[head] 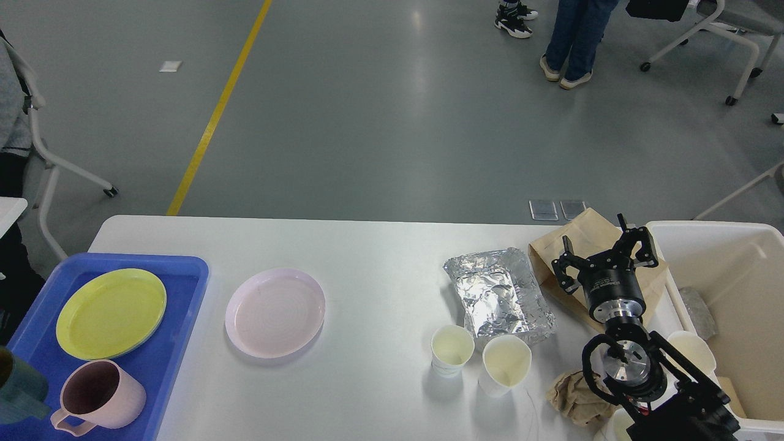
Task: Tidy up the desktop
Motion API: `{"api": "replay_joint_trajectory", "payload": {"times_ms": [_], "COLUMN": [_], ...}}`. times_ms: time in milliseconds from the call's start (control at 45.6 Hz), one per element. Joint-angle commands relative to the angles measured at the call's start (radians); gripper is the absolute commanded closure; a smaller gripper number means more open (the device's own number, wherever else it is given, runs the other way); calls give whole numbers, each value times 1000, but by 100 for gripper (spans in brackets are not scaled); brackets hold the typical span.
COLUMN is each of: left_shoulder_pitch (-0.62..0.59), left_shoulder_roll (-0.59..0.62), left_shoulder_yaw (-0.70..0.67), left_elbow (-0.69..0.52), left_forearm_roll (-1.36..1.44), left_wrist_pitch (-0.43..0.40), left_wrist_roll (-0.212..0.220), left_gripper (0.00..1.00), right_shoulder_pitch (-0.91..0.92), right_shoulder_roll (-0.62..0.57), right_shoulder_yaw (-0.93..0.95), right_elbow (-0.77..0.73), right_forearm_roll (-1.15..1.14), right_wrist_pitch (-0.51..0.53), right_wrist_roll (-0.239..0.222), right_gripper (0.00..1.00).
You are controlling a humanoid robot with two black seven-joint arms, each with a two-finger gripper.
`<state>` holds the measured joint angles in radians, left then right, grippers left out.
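Below the head, desktop [380, 269] lengthwise left-right.

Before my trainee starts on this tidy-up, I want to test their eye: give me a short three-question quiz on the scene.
1. True or false: the pink plate lies in the blue tray.
2. How many paper cups stand just in front of the foil container?
3. The right gripper hangs over: A) yellow plate B) brown paper bag C) pink mug

Key: 1 false, it lies on the desktop; 2 two; 3 B.
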<state>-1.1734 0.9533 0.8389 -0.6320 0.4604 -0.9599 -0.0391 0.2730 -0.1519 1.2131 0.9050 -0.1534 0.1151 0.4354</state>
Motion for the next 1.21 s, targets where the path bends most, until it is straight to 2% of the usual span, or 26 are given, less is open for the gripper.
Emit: {"api": "replay_joint_trajectory", "payload": {"times_ms": [0,460,723,921,1052,1096,1184], "left_shoulder_pitch": [27,93,89,97,138,150,152], "left_shoulder_roll": [-1,2,4,-25,-33,-33,-28], "left_shoulder_yaw": [-12,-15,-20,-47,-75,-86,-92], "left_elbow": [0,66,123,129,129,130,133], "left_forearm_roll": [-2,-2,-9,-25,-25,-25,-26], "left_wrist_pitch": [0,0,0,0,0,0,0], "left_wrist_roll": [-7,-10,-39,-41,-59,-64,-67], "left_gripper": [95,94,94,94,93,91,78], "right_shoulder_pitch": [0,0,0,0,0,0,0], "right_shoulder_roll": [0,0,0,0,0,0,0], "right_shoulder_yaw": [-1,0,0,0,0,0,-1], "right_elbow": [0,0,0,0,0,0,0], "right_forearm_roll": [0,0,0,0,0,0,0], "right_wrist_pitch": [0,0,0,0,0,0,0], "right_wrist_roll": [0,0,0,0,0,0,0], "right_gripper": [0,0,0,0,0,0,0]}}
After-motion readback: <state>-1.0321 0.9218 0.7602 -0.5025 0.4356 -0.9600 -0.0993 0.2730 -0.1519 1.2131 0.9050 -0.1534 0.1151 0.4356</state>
